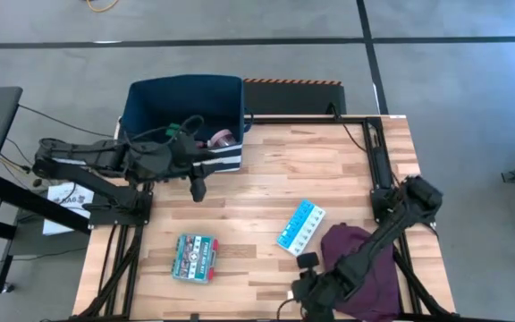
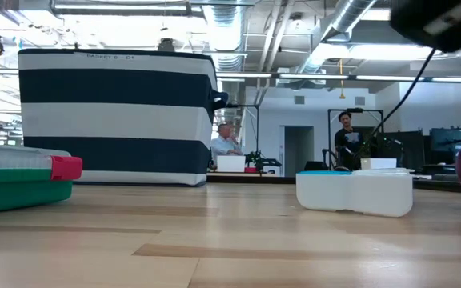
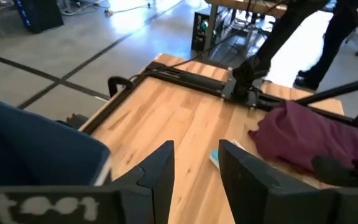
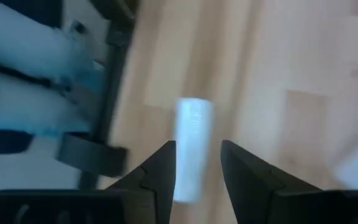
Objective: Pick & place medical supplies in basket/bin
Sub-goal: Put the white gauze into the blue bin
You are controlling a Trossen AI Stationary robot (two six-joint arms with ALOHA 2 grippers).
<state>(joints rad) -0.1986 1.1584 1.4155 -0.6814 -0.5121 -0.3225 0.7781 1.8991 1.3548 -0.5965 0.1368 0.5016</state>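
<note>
Navy fabric bin: stood at the table's far left edge, white stripes near its base; a pink item is seen inside.
Left gripper: held just beside the bin's near right corner, above the wood; fingers are parted with nothing between them.
Right gripper: placed at the table's near edge, beside the purple cloth; fingers are parted, nothing is gripped.
Small white bar: seen on the wood ahead of the right fingers.
Light-blue pill organizer: laid mid-table, beside the cloth.
Green-red flat box: laid near the front left.
</note>
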